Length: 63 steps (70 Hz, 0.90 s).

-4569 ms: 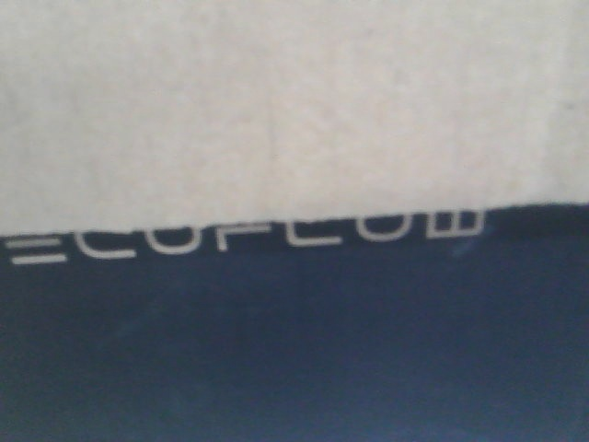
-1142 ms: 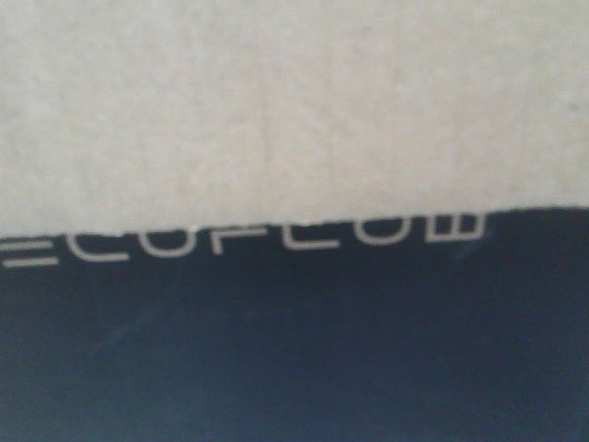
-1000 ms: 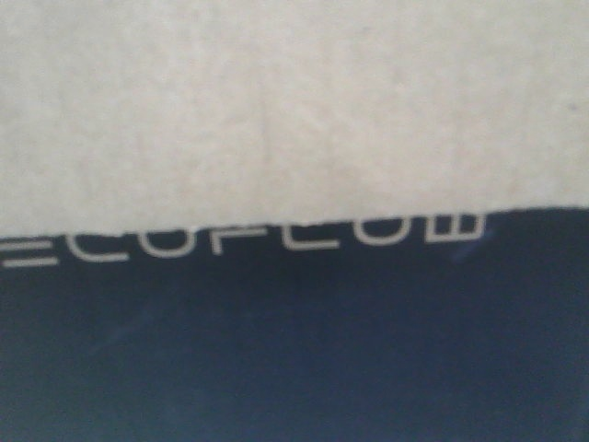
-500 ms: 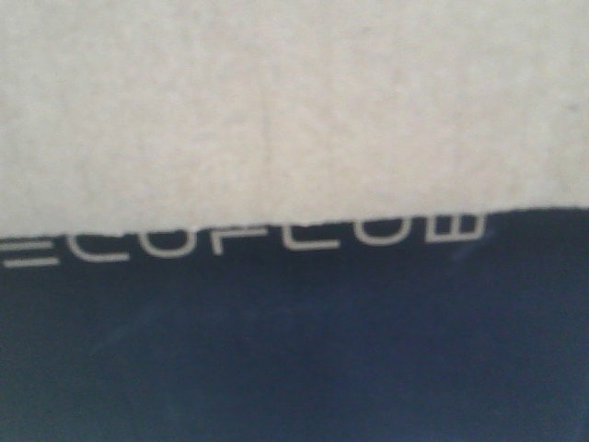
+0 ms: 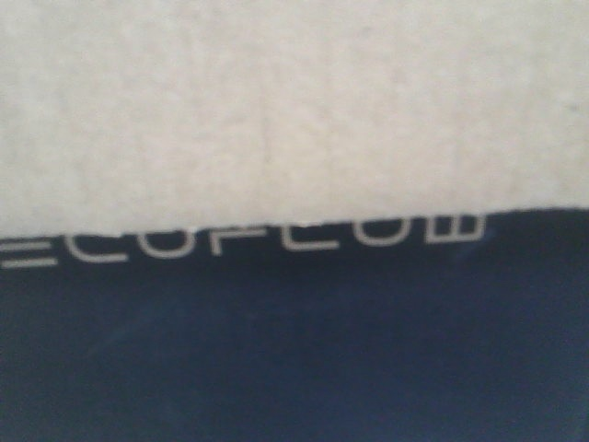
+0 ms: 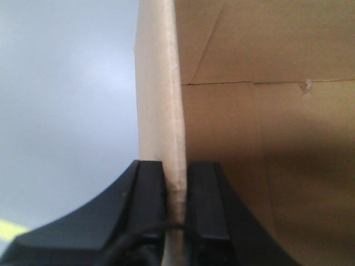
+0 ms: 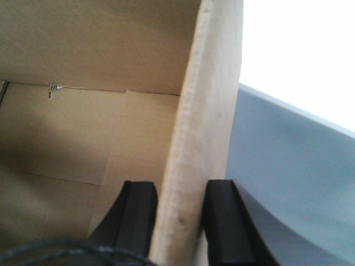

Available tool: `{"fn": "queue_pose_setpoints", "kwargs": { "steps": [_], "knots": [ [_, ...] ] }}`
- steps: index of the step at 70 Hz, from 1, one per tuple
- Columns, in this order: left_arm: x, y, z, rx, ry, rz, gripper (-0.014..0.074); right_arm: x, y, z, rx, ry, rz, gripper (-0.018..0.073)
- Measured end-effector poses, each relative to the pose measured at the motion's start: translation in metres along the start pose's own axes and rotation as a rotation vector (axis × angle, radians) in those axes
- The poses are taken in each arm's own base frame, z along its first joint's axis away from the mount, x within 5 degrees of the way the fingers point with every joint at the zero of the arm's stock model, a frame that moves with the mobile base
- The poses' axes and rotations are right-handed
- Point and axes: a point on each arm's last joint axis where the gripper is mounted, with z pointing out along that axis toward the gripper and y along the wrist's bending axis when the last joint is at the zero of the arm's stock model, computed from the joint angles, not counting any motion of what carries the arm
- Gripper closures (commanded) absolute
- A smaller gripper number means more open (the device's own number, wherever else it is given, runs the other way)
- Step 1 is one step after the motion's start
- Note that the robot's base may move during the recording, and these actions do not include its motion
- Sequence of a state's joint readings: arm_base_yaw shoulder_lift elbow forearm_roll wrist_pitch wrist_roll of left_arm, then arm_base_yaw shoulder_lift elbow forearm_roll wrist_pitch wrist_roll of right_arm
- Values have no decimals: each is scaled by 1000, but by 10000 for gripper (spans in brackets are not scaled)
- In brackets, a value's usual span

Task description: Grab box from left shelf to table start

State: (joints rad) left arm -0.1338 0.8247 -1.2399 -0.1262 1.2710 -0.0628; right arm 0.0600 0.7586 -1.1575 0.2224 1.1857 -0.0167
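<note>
On opposite walls of the large brown corrugated cardboard box (image 5: 294,110), we had left pincer (image 6: 176,180) and right pincer (image 7: 178,197) clamped shut on the board — thin, likely light, apt to flex.

Soft blurred front view; right wrist view with blown-out white upper right, shadowed box (image 7: 66,133) interior
</note>
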Motion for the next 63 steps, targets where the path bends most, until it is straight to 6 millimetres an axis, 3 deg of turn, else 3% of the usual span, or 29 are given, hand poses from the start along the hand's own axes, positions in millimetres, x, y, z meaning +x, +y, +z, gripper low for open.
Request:
{"fn": "queue_pose_setpoints", "kwargs": {
  "steps": [63],
  "knots": [
    [0,0,0,0,0,0,700,0,0,0,0,2,2,501]
  ]
}}
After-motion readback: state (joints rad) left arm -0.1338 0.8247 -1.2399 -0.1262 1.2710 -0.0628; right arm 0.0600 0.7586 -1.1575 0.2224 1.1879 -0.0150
